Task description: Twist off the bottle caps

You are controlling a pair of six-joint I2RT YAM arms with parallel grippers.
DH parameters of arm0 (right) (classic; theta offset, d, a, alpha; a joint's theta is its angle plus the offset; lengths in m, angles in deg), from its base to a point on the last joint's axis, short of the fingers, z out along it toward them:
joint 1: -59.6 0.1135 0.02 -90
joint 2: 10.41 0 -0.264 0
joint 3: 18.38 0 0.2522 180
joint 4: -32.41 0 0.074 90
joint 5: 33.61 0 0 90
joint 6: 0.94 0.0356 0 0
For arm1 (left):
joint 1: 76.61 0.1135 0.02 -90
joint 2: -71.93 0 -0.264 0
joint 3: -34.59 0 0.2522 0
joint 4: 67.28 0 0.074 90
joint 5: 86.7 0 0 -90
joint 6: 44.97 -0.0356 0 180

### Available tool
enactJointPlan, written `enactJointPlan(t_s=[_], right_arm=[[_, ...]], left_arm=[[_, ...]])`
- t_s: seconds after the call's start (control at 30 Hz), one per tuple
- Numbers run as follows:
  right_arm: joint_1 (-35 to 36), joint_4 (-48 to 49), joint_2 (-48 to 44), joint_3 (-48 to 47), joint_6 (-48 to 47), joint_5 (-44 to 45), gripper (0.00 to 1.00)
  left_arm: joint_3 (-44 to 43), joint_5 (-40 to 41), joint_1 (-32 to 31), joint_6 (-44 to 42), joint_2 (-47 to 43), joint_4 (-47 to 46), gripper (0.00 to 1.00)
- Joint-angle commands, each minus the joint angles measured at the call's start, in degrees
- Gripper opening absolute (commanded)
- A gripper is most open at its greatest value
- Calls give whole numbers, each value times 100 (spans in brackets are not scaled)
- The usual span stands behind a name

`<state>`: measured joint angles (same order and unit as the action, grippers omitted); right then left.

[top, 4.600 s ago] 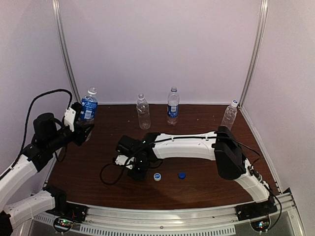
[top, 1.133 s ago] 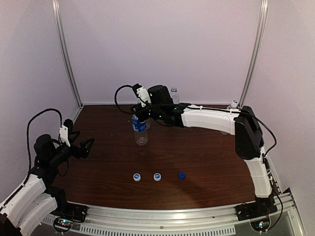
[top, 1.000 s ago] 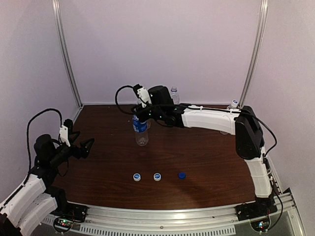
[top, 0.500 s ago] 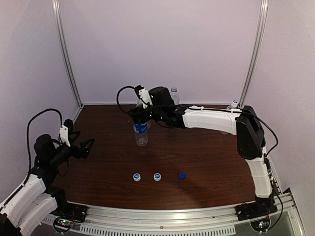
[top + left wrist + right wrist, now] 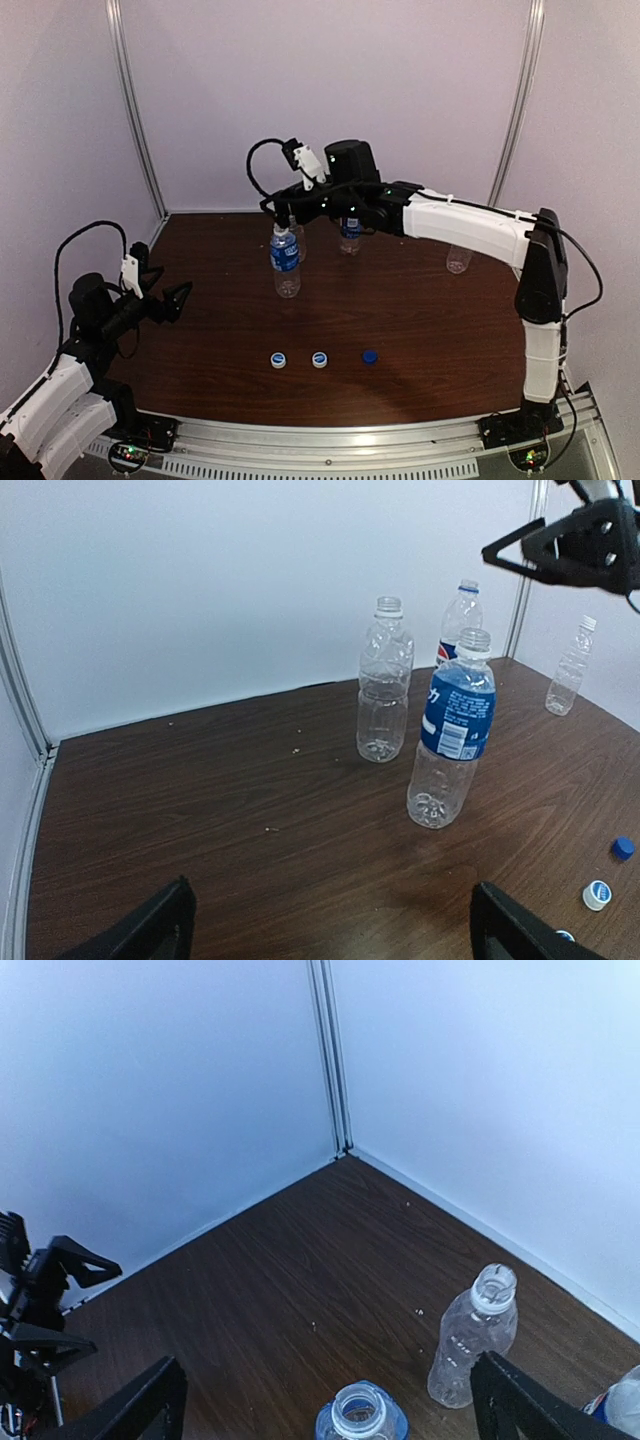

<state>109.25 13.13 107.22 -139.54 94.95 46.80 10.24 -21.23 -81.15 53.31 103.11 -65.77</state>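
Nearest you, three caps lie loose in a row on the table [image 5: 430, 320]: two white-and-blue caps [image 5: 278, 359] [image 5: 320, 358] and one dark blue cap [image 5: 370, 355]. They sit well apart from every bottle.

To your left, the left gripper [image 5: 172, 297] hovers low over the table's edge with its jaws spread wide and holding nothing.

Further in, the blue-label bottle [image 5: 285, 262] stands upright by itself with its neck bare. This is what just changed. A second ago the right gripper [image 5: 288, 207] was clamped on the top of that bottle. Now its jaws are spread fully, and it has lifted to hang just above the open mouth without touching it. You can take that bottle as set down and finished.

Just behind it stands the clear bottle [image 5: 383, 695], also uncapped, and beyond that the Pepsi bottle [image 5: 457, 630]. The Pepsi bottle no longer has a cap.

Farthest off, near the right wall, the small bottle [image 5: 570, 670] seems to have a white top still on. That is probably your last cap, and both grippers are free to go for it.
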Motion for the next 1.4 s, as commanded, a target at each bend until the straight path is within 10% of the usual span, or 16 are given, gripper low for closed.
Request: enactJointPlan(t_s=[0.0,0.4,0.83,1.37], right_arm=[[-576,-531,-1358,-131,309,-985,100],[-2954,-5896,-1434,-1407,295,2518,98],[-4168,-6458,-647,-1495,144,1630,95],[-4429,-5991,-529,-868,213,1108,62]], left_arm=[[71,-115,58,-11,-15,-266,97],[92,-140,58,-9,-53,-301,97],[101,-95,161,-5,-77,-287,97],[102,-122,190,-6,-77,-287,97]])
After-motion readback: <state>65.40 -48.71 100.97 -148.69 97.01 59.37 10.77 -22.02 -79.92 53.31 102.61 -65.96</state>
